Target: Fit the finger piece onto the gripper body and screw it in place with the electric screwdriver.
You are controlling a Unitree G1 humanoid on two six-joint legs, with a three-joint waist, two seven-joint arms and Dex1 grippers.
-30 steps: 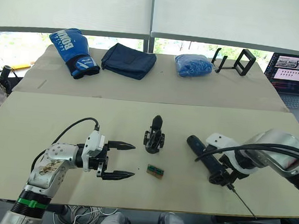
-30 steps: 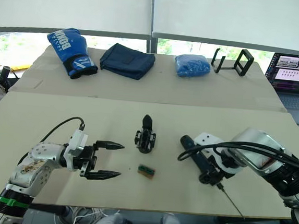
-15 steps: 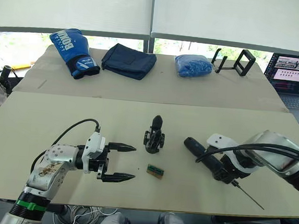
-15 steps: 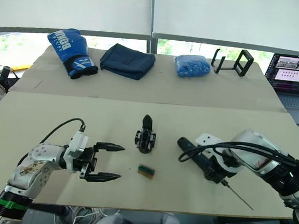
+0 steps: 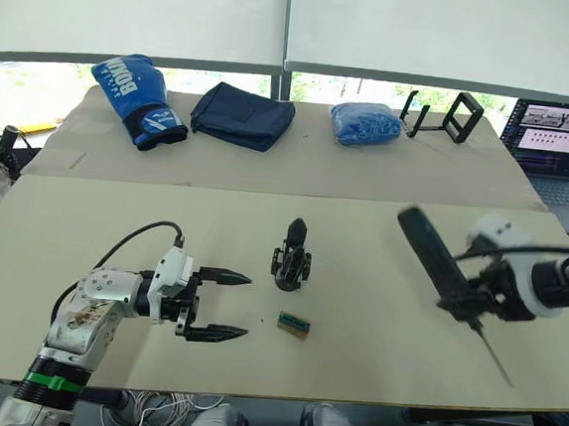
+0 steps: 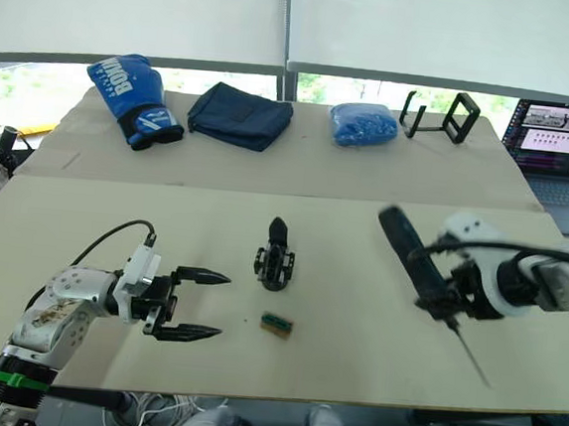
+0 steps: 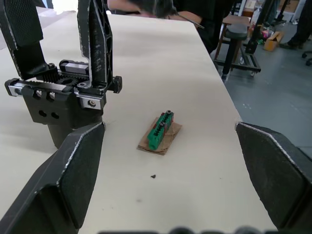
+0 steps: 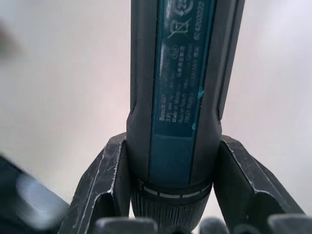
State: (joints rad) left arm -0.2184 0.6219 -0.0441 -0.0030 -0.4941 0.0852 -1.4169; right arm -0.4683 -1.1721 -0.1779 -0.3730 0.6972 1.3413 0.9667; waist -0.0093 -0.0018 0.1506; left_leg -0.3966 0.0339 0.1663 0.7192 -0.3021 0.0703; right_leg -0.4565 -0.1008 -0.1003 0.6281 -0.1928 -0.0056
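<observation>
The gripper body (image 5: 292,257) stands upright at mid-table, its pointed finger up; it also looms close in the left wrist view (image 7: 63,92). No separate finger piece can be made out. My right gripper (image 5: 478,298) is shut on the electric screwdriver (image 5: 438,261), held tilted above the table to the right of the body, with the thin bit (image 5: 496,356) pointing down toward the front edge. In the right wrist view both fingers (image 8: 109,183) clamp the screwdriver's barrel (image 8: 178,97). My left gripper (image 5: 244,306) is open, low over the table, left of the body.
A small green-and-brown block (image 5: 295,324) lies between my left gripper and the body's front. Along the back are a blue boxing glove (image 5: 140,96), a dark cloth (image 5: 243,115), a blue bundle (image 5: 367,123), a black frame stand (image 5: 450,116) and a laptop (image 5: 559,147).
My right gripper has lifted the screwdriver off the table and carried it up and to the right. The left gripper has drawn back slightly to the left, still open.
</observation>
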